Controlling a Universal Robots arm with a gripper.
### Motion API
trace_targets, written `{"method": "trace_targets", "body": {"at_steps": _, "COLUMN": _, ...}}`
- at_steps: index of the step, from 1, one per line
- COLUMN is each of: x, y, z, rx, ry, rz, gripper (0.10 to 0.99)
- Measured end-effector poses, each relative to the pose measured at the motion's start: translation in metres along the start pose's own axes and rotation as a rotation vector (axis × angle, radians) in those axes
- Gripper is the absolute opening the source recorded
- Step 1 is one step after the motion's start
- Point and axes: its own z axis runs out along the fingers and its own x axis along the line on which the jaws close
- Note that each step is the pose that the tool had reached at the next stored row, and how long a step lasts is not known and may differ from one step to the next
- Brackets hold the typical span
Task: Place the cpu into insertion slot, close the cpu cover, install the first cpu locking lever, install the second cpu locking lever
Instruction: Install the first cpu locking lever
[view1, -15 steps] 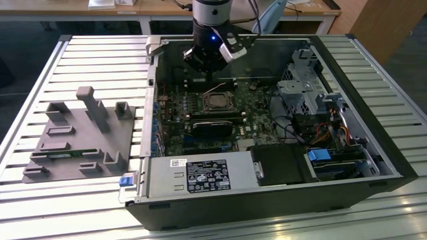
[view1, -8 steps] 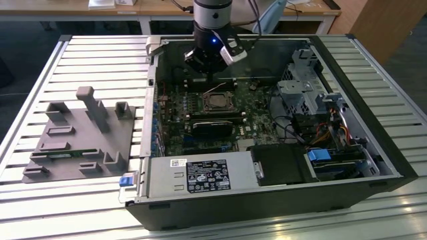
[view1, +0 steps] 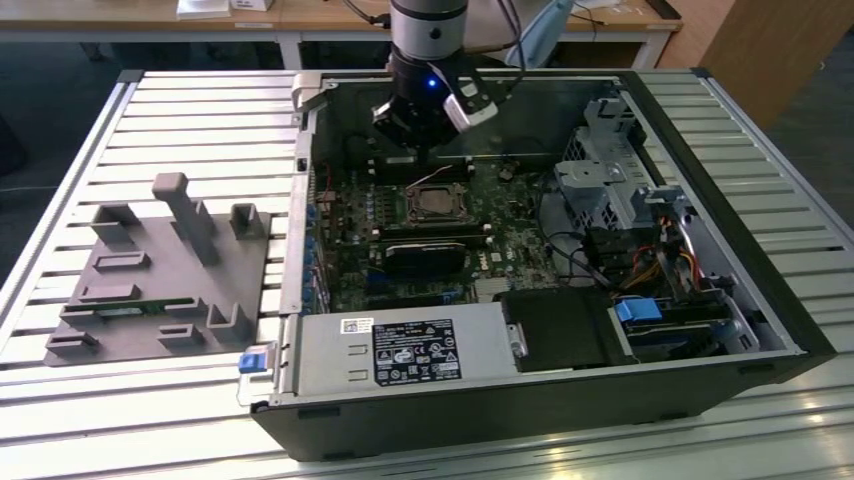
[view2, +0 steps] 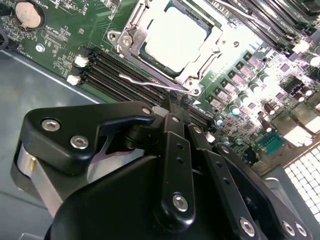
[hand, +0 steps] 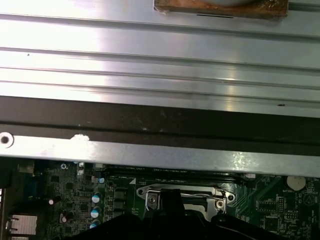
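Observation:
The silver cpu (view2: 175, 37) lies in the insertion slot (view1: 437, 203) on the green motherboard. The cpu cover (view2: 131, 36) is down flat around it, with the chip showing through its cut-out. A thin wire locking lever (view2: 150, 82) runs along the socket's edge, beside the memory slots; whether it is latched I cannot tell. My gripper (view2: 172, 105) is shut with nothing in it, its tip at that lever's pivot end. In the exterior view my gripper (view1: 420, 128) hangs just behind the socket. The first wrist view has the cover's edge (hand: 182, 191) above my gripper's dark body.
The open computer case (view1: 747, 330) lies on a slatted metal table (view1: 200, 120). A grey moulded fixture (view1: 160, 270) sits at the exterior view's left. Drive cages and cables (view1: 627, 230) fill the case's right. A power supply (view1: 400, 355) is at the front.

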Motion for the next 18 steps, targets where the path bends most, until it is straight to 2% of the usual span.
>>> {"method": "trace_targets", "body": {"at_steps": 18, "x": -0.0029, "y": -0.0003, "z": 0.0038, "rx": 0.0, "ry": -0.0001, "rz": 0.0, "gripper": 0.106}}
